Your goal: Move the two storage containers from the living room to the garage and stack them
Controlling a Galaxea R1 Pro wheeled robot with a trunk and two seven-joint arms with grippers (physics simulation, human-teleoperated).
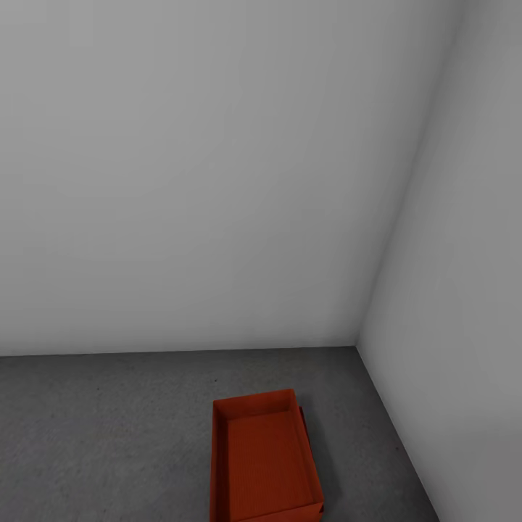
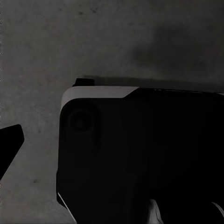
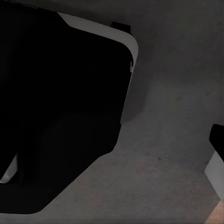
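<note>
The head view showed two orange-red storage containers, one stacked on the other, resting on the grey concrete floor (image 1: 109, 435) near the wall corner. Both wrist views showed the robot's dark base (image 2: 140, 154) above concrete; whether either arm's fingers were open could not be told.

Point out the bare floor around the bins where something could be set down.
Concrete floor lies bare left of the orange bins, up to the back wall, with a strip beyond the bins too. Tighter on their right: only a narrow wedge before the side wall.
</note>
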